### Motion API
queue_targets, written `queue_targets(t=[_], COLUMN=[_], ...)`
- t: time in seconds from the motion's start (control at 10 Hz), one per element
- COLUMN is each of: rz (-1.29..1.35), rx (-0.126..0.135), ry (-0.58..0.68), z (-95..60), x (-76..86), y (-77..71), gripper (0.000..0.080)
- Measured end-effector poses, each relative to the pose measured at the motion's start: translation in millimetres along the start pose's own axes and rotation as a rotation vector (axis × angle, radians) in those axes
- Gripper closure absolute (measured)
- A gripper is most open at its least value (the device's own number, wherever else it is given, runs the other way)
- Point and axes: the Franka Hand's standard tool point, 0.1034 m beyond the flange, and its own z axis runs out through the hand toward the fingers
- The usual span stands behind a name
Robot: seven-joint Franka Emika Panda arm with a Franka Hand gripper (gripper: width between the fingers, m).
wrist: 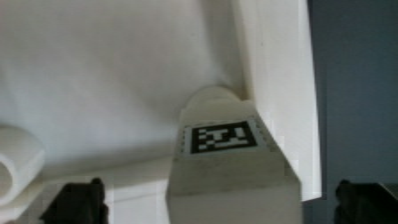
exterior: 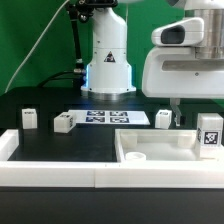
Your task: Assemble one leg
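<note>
A white leg [wrist: 228, 170] with a black-and-white tag fills the middle of the wrist view. It rests on the large white tray-like piece [wrist: 107, 90], close against its raised wall. My gripper [wrist: 217, 205] is open. The leg lies between the two dark fingertips [wrist: 71, 203], with a gap on each side. In the exterior view the gripper [exterior: 185, 118] hangs low at the right, over the tray's [exterior: 170, 152] near right corner. It is next to a tagged leg [exterior: 209, 135] there. I cannot tell whether this is the same leg.
Three more legs lie on the black table: two at the exterior view's left [exterior: 30, 118] [exterior: 64, 123] and one [exterior: 163, 118] just left of the gripper. The marker board [exterior: 110, 117] lies before the robot base [exterior: 108, 70]. A white rim [exterior: 50, 170] edges the table's front.
</note>
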Motion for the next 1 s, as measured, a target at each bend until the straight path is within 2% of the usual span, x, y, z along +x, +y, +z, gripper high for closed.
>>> queue_targets(t=[0.2, 0.3, 0.5, 0.6, 0.7, 0.8, 1.0], rz=[-0.177, -0.162, -0.162, -0.160, -0.136, -0.137, 0.081], rx=[-0.004, -0.002, -0.002, -0.002, -0.002, -0.002, 0.007], ry=[0.011, 0.011, 0.011, 0.011, 0.011, 0.011, 0.010], z=[0.7, 0.7, 0.7, 0.6, 0.7, 0.7, 1.1], x=[1.0, 1.0, 1.0, 1.0, 0.9, 0.9, 0.0], y=[0.6, 0.4, 0.6, 0.4, 0.3, 0.4, -1.9], gripper=[0.0151, 0.0151, 0.0429, 0.0429, 0.0509, 0.0509, 0.0509])
